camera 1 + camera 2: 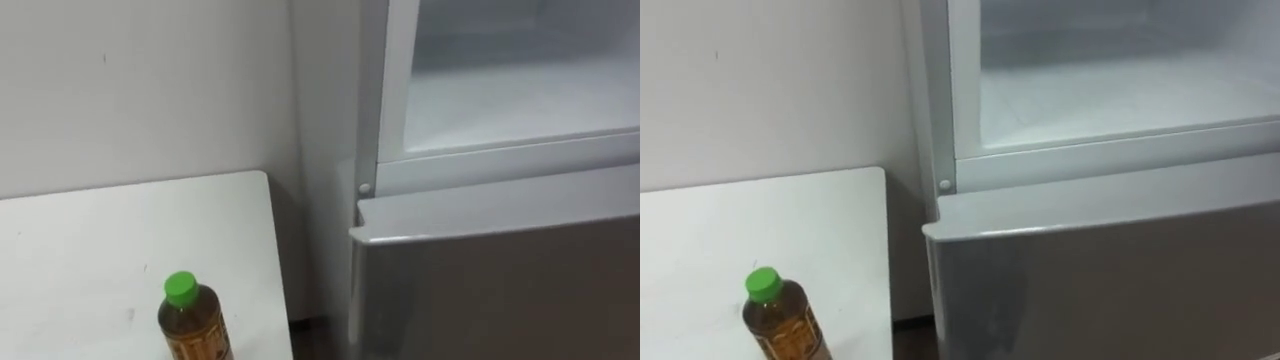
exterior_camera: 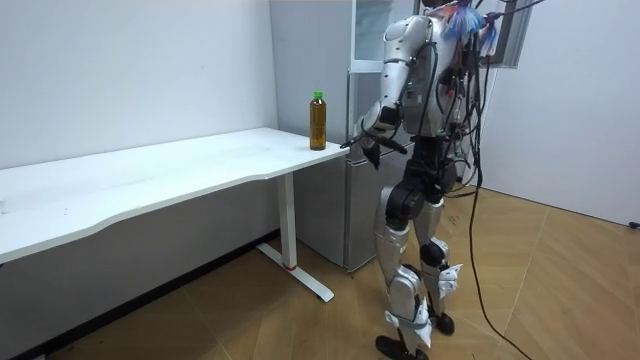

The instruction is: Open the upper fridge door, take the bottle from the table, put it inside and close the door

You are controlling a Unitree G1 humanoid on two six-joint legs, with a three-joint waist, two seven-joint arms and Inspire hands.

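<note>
White wall (image 1: 150, 90) behind, wood floor (image 2: 560, 260) below, and the robot stands at the tabletop's corner, facing the fridge (image 2: 358, 215). Left robot hand (image 2: 375, 135) hangs in front of the waist, middle of the room view, dark fingers loose and drooping, holding nothing. It sits just right of the bottle in that frame, apart from it and well placed for a reach, I'd say.

Out from the hand now: the bottle (image 1: 190, 322), green cap and amber liquid, stands upright at the lower left of the eye view, near the edge of the tabletop (image 1: 90, 250). That's the end closest to the fridge, which makes for a short carry.

Further right, the upper compartment (image 1: 520, 90) stands open in the upper right of the frame, white and bare inside as far as I can see. The lower door (image 1: 500, 285) is shut beneath it.

So the way in is ready and the bottle is not yet picked up. Next job, by my reading: a grip round the bottle's body, then a lift up and across, clearing the compartment's front frame.
</note>
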